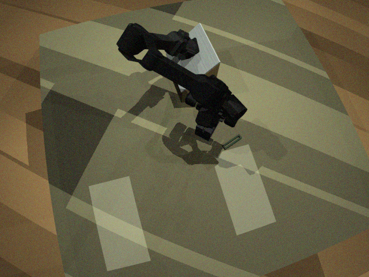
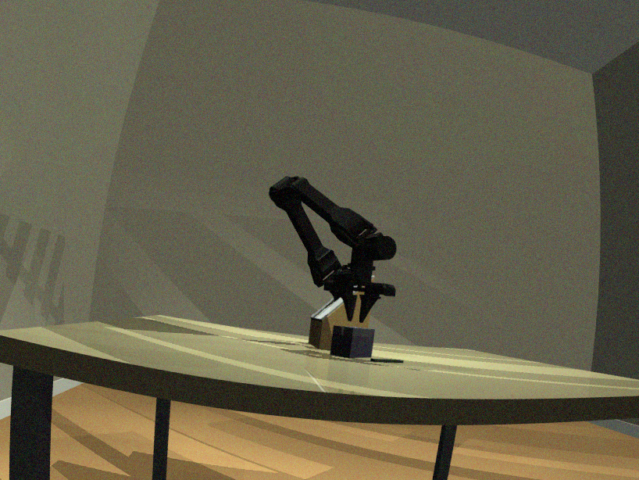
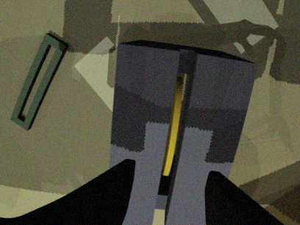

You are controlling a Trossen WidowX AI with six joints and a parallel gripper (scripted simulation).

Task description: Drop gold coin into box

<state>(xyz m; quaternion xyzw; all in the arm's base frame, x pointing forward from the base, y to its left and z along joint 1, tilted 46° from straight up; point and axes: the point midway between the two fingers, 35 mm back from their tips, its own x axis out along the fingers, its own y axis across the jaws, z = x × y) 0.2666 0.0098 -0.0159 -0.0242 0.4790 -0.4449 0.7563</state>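
The grey box (image 1: 203, 134) (image 2: 352, 342) (image 3: 147, 70), bluish and dark in this light, stands under my gripper. The gold coin (image 3: 174, 134) shows as a thin upright yellow strip in the lid slot in the wrist view. No gold stands above the lid in the exterior view, so the coin is at or below lid level; its lower part is hidden. My gripper (image 2: 357, 320) (image 3: 170, 175) is partly open and empty, its fingertips just above the lid on either side of the slot line. The dark-green holder (image 1: 225, 147) (image 2: 387, 360) (image 3: 45, 79) lies empty beside the box.
A wooden block with a slanted whitish top (image 1: 207, 55) stands at the arm's base, behind the box in the exterior view. The arm reaches over it. The table (image 1: 178, 238) (image 2: 206, 361) carries light patches and shadows.
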